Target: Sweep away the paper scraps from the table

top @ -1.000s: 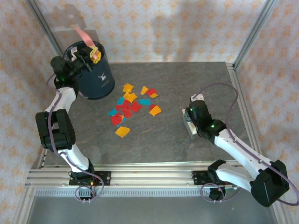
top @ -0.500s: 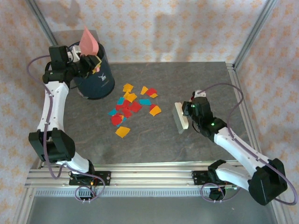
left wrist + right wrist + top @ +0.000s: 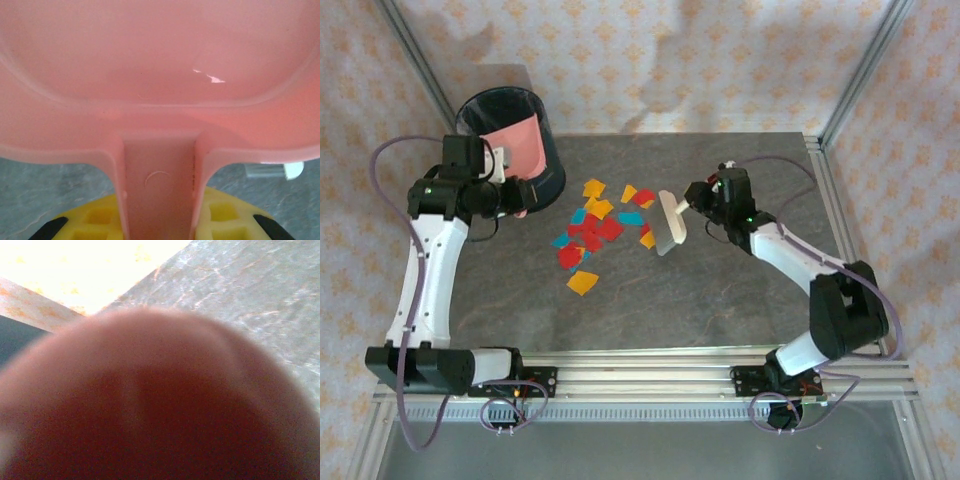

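The paper scraps [image 3: 599,229], red, orange-yellow and teal, lie in a loose cluster left of centre on the dark grey table [image 3: 720,295]. My left gripper [image 3: 508,196] is shut on the handle of a pink dustpan [image 3: 517,150], which is held tilted against the front of the bin, left of the scraps. In the left wrist view the dustpan [image 3: 160,70] spreads above its handle [image 3: 159,185], which sits between my yellow fingers [image 3: 100,222]. My right gripper [image 3: 704,199] is shut on a pale brush [image 3: 670,222], whose head hovers above the right edge of the scraps. A blurred reddish shape [image 3: 150,405] hides the right jaws.
A dark round bin [image 3: 480,102] stands at the table's back left corner, behind the dustpan. Silver rails [image 3: 640,380] run along the near edge, and frame posts rise at the back corners. Bare table lies in front of the scraps and to their right.
The left arm brought the dustpan down from above the bin to its front side. The right arm carried the brush up and left, to the right edge of the scraps.
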{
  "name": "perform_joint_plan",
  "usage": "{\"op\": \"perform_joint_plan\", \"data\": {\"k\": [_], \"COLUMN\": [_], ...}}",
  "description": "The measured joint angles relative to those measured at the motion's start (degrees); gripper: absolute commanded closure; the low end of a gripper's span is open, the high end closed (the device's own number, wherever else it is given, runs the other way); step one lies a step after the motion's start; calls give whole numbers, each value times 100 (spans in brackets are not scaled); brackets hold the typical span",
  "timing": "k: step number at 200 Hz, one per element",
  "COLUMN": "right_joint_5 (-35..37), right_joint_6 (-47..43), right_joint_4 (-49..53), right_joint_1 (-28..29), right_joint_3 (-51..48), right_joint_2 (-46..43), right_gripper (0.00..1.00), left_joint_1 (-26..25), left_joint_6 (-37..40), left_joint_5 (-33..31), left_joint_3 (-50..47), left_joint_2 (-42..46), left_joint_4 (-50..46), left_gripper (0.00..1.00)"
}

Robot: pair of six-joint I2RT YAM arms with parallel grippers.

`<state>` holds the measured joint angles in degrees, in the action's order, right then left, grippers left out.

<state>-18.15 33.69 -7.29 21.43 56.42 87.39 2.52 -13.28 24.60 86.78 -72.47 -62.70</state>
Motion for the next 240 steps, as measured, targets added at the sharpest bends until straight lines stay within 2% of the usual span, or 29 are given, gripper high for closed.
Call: {"op": "perform_joint_plan", "data": {"k": [57,131,200,240], "right_joint_5": [-330,-195,374,780], "right_joint_6": [776,1672,1703,1423], "right_joint_4": [-922,-1405,-651,-205], "right_joint_1": [0,72,264,256], "right_joint_3": [798,1674,1998,1685], "right_joint_2": [1394,2811,3023,2627], "right_gripper": [100,100,100,100], "left_joint_1": [-68,-105,-142,-203], "left_joint_6": [251,289,310,330], "left_joint_5": [-258,-258,-249,-205], "left_joint_3": [-640,-931,-1003,-1097], "left_joint_2": [483,678,697,697], "left_joint_4": [-286,-411,-437,-431], "left_gripper": [100,100,100,100]}}
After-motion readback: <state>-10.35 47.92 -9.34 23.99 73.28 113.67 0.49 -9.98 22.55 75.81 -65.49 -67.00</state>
